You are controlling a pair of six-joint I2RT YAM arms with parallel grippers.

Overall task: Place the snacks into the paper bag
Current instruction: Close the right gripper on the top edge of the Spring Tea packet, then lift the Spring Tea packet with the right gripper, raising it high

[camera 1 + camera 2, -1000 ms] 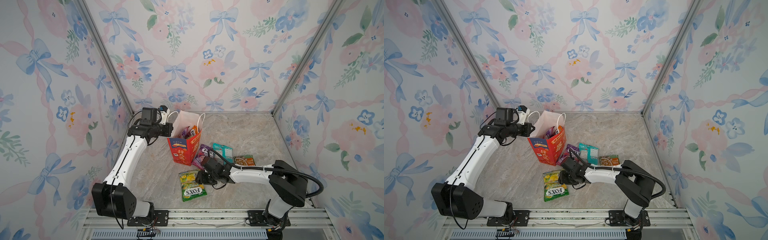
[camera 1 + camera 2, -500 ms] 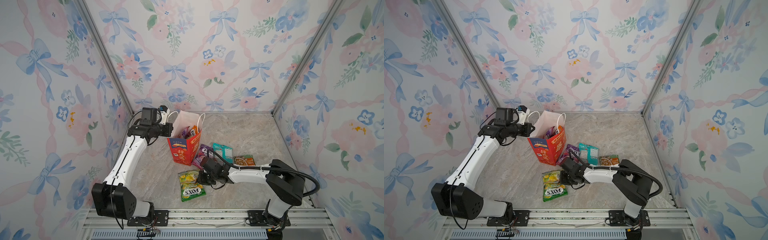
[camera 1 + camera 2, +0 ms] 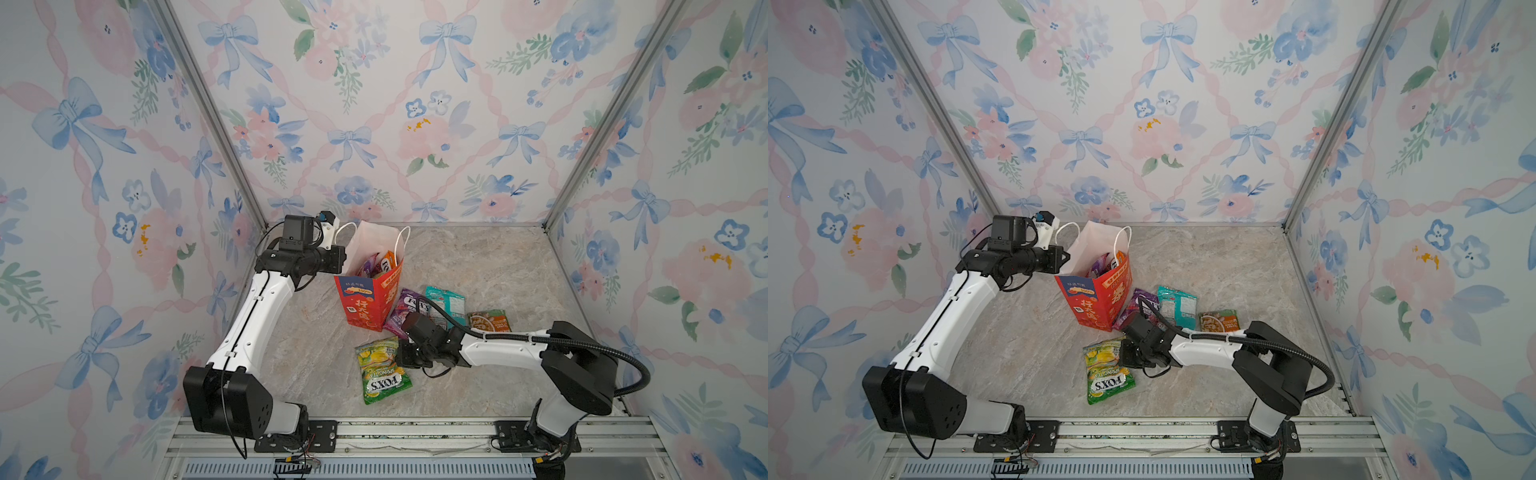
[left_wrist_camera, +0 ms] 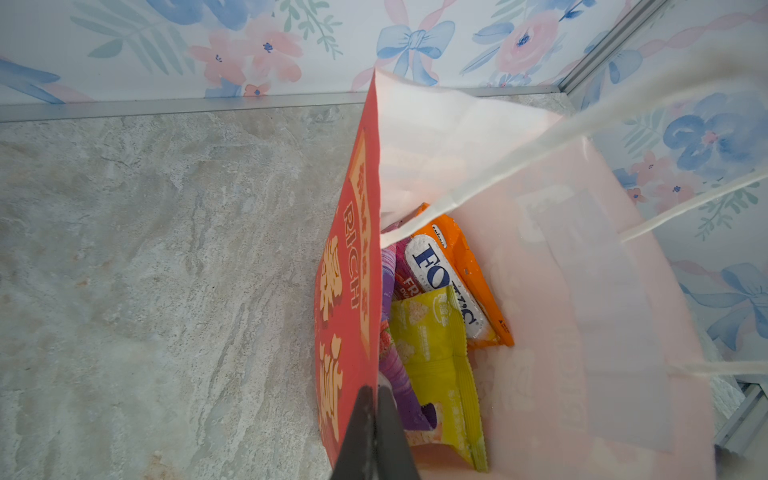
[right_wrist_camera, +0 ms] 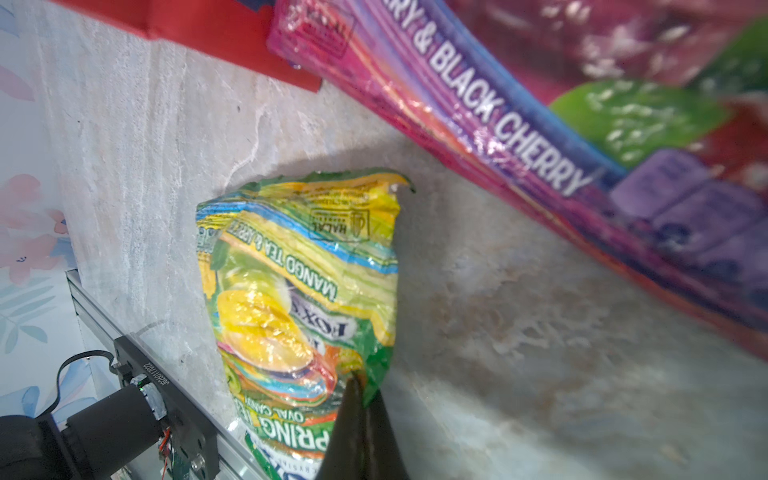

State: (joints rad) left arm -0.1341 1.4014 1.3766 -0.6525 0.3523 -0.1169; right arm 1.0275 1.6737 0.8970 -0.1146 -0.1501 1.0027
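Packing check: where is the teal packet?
In both top views the teal packet lies right of the paper bag, between the purple packet and the orange-green packet.

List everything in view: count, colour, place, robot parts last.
paper bag: one, red-orange, upright mid-table
orange packet: one, orange, inside the bag
yellow packet: one, yellow, inside the bag
purple wrappers: count unclear, purple, inside the bag
green packet: one, green-yellow, flat on the table
purple packet: one, purple, tilted beside the bag
teal packet: one, teal, beside the purple packet
orange-green packet: one, orange-green, beside the teal packet
table: one, grey marble, under everything
left gripper: one, black fingers, shut on the bag's wall
right gripper: one, black fingers, shut on the green packet's edge
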